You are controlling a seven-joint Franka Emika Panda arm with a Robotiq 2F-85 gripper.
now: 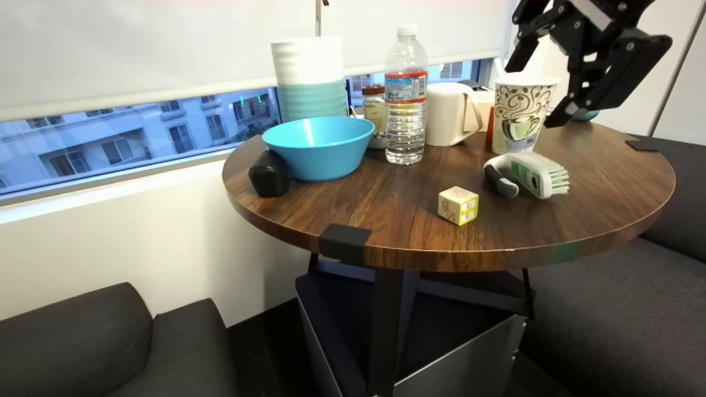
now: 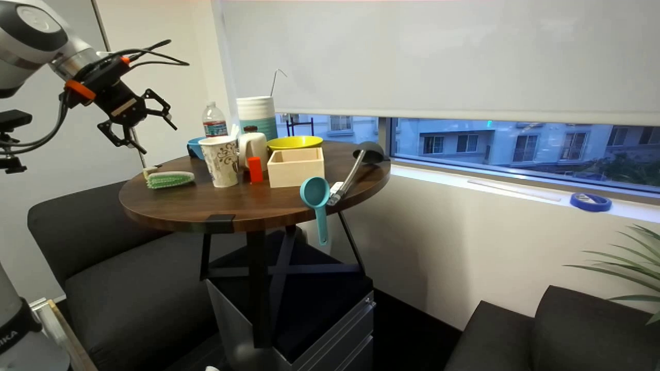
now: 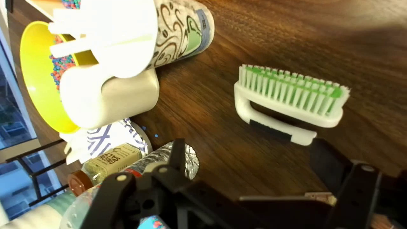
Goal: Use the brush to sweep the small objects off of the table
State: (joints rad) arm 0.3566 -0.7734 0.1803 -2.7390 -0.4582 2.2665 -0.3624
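The brush (image 1: 543,175) is white and green with pale bristles and a dark grip on its looped handle. It lies on its side on the round brown table (image 1: 386,220), and also shows in an exterior view (image 2: 170,179) and in the wrist view (image 3: 287,108). My gripper (image 2: 160,139) is open and empty, raised above the table and apart from the brush. In the wrist view my fingers (image 3: 249,152) stand wide apart at the bottom, with the brush beyond them. Tiny blue bits (image 3: 156,135) lie near the bottle. Dark-green specks do not show.
A patterned paper cup (image 1: 521,113) stands right behind the brush. A pale yellow cube (image 1: 458,205) lies in front. A water bottle (image 1: 406,127), white mug (image 1: 441,118), blue bowl (image 1: 325,154), wooden box (image 2: 296,172) and teal scoop (image 2: 314,191) are also on the table.
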